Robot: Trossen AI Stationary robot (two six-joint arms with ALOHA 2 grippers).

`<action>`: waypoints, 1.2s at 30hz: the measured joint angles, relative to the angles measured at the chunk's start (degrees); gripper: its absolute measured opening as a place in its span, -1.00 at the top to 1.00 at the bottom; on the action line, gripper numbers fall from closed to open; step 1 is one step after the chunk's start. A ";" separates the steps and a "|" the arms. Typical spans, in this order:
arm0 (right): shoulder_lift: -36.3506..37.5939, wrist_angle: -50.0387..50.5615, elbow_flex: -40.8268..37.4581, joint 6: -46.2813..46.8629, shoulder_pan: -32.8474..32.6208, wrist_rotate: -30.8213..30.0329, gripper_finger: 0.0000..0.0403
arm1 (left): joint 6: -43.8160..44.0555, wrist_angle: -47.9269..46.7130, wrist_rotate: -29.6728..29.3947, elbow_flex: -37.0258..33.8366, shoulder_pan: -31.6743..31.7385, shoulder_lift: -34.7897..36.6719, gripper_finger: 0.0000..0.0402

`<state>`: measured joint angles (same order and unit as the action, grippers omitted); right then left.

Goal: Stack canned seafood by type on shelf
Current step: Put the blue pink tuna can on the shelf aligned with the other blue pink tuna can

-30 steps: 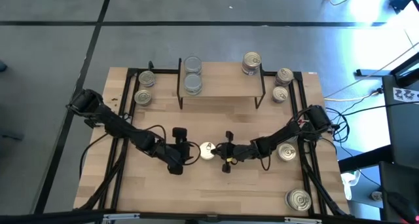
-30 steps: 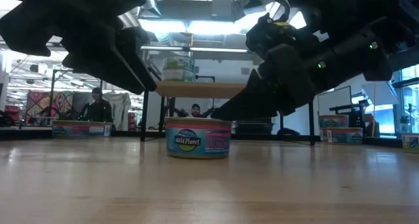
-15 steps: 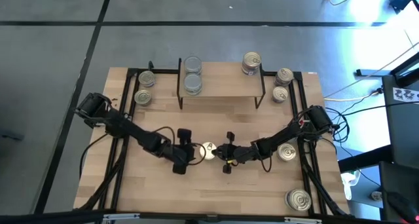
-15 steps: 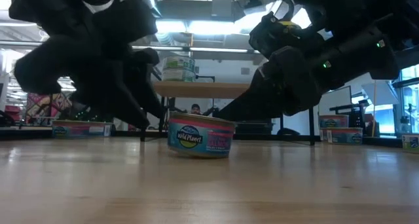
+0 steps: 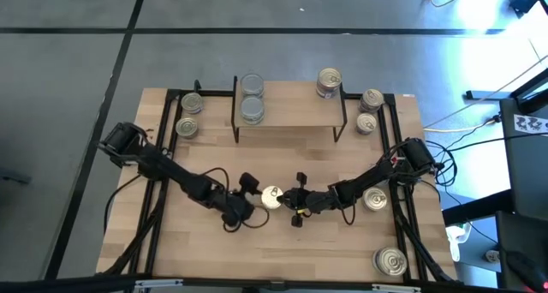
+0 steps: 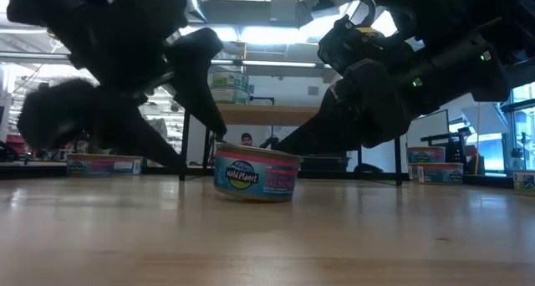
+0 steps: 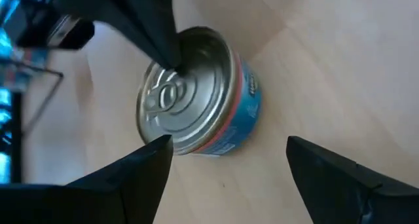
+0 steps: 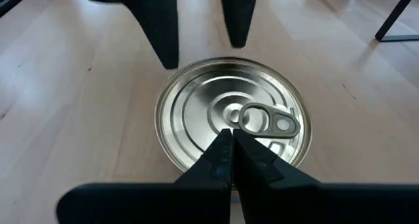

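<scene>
One tin of the canned seafood, a blue-labelled can (image 5: 271, 196) with a pull-ring lid, stands mid-table, slightly tilted. My right gripper (image 5: 288, 197) is shut, its tips on the lid. My left gripper (image 5: 254, 193) is open at the can's left side, its fingers (image 7: 152, 160) spread narrower than the can (image 7: 196, 99). The shelf (image 5: 291, 115) at the far side carries two silver-lidded cans (image 5: 252, 110) on its left and a gold-lidded can (image 5: 329, 80) on its right. My right gripper presses its shut fingertips (image 8: 228, 140) on the can's lid (image 8: 196, 106), close beside the pull ring (image 8: 268, 119). It comes slanting down from the table's right. The can rests on the table, its left side a little raised (image 6: 219, 171). My left gripper has one fingertip (image 7: 163, 143) next to the can's upper rim; whether it touches cannot be told.
Two cans (image 5: 189, 115) lie left of the shelf and two (image 5: 369, 111) right of it. One can (image 5: 375, 199) sits under the right arm and another (image 5: 390, 260) at the near right corner. Black frame rails (image 5: 163, 156) run along both table sides.
My left gripper has come down and toward the can, rolled about its own axis and opened wider. The can, level a second ago, has tipped slightly, its left side rising. My right gripper has stayed on the lid.
</scene>
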<state>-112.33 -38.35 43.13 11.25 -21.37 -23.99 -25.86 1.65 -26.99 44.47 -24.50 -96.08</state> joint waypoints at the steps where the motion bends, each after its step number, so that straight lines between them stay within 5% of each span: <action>1: 0.00 -0.02 0.01 0.00 0.00 0.00 0.93 | -2.25 0.90 -0.67 0.00 -0.13 -0.62 -0.49; 8: 0.00 -0.05 -0.02 0.00 0.00 0.00 0.93 | -11.88 5.75 -4.93 0.00 -0.20 -4.69 -0.49; 36: 0.04 0.07 -0.13 -0.15 0.00 -0.10 0.93 | -17.67 17.92 -5.65 -0.02 1.96 -11.07 -0.49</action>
<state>-112.29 -38.28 43.00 11.09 -21.37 -24.09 -43.53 19.57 -32.64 44.45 -22.55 -107.15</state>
